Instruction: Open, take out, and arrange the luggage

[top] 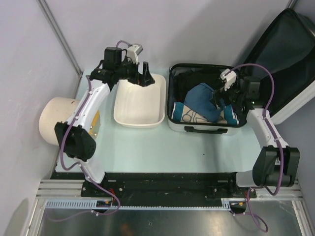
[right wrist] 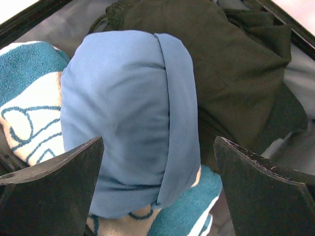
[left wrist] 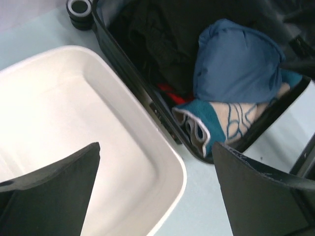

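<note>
Luggage (top: pixel 202 129) lies open toward the far right corner of the worktop (top: pixel 197 150), its base shell flat down. The lid (top: pixel 285 54) is thrown out past the right edge and propped up at a slant, dark lining facing us. The hinge side sits on the right, the handle wall faces the near edge, and a black wheel (left wrist: pixel 78 7) shows at the far left corner. So the long axis appears to run near to far, wheels away from the arms.

Inside, a blue bundle (right wrist: pixel 128 113) sits on top toward the near side. A teal-and-cream cloth (right wrist: pixel 29 98) is tucked under it against the near wall. A dark garment (right wrist: pixel 221 64) fills the far part of the shell.

The right gripper (right wrist: pixel 157 142) is above the shell, directly over that blue bundle. Its jaws are spread wide, one finger on either side and nothing gripped. I can't tell whether the pads touch the fabric.

Over on the left, the left gripper (top: pixel 141 76) hangs above the far end of the cream tub (top: pixel 140 121). It is released too, fingers well apart with only bare tub floor between them. The tub lies just beside the luggage's left wall, a thin strip of worktop showing between them.

A cream cylinder (top: pixel 54 120) sits out at the left edge.
</note>
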`<act>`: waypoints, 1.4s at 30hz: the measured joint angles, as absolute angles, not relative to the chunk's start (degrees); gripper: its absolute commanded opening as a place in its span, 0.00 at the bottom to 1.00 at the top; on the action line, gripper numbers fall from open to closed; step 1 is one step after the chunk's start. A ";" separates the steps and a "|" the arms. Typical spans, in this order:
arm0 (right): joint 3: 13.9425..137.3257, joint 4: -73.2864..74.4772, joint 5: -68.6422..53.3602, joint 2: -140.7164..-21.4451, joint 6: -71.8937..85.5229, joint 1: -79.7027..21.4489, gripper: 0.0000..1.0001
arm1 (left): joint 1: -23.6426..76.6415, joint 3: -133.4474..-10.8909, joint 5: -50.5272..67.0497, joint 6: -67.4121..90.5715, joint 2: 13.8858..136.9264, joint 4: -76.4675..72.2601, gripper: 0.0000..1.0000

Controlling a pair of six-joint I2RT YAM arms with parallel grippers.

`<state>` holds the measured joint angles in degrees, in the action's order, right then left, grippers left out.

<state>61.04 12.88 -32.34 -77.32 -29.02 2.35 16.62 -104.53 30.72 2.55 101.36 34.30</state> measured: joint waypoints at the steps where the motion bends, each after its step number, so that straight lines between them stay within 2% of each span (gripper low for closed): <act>1: 61.73 12.19 -32.73 -78.54 -29.02 2.26 1.00 | 16.32 -102.72 31.22 1.34 99.88 34.06 1.00; 8: 66.78 11.53 -36.56 -87.09 -30.55 1.06 0.97 | 16.25 -95.07 31.62 -2.28 94.98 33.98 1.00; 11: 67.24 13.45 -37.23 -89.89 -32.91 0.54 0.81 | 15.46 -93.91 31.51 -2.31 94.70 34.00 1.00; 12: 67.68 14.61 -37.39 -90.78 -33.76 0.43 0.64 | 15.03 -93.69 31.53 -1.96 94.70 34.00 1.00; 14: 69.23 16.82 -37.58 -92.23 -35.77 0.45 0.42 | 13.82 -93.45 31.73 -1.37 94.70 34.00 1.00; 15: 70.24 18.20 -37.71 -92.66 -36.73 0.45 0.19 | 13.13 -93.41 31.79 -0.95 94.70 34.00 1.00; 18: 72.95 21.82 -38.26 -92.66 -39.79 -0.19 0.00 | 10.57 -93.41 32.71 0.75 94.74 33.95 1.00; 25: 75.57 21.58 -34.74 -89.45 -40.60 -6.98 0.00 | 4.05 -93.43 35.22 4.29 96.12 33.98 1.00; 32: 82.59 7.20 -34.04 -90.04 -37.36 -15.86 0.00 | 0.95 -94.11 36.34 5.02 96.12 33.95 1.00; 37: 89.23 -4.93 -36.45 -98.24 -37.10 -21.41 0.00 | -1.34 -94.52 36.53 5.17 96.09 33.95 1.00; 42: 93.76 -15.11 -37.54 -111.81 -38.30 -26.11 0.00 | -3.14 -94.15 36.18 5.15 95.02 33.89 1.00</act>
<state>93.76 -15.11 -37.54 -111.81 -38.30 -26.11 -3.14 -94.15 36.18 5.15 95.02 33.89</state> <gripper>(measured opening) 0.098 0.996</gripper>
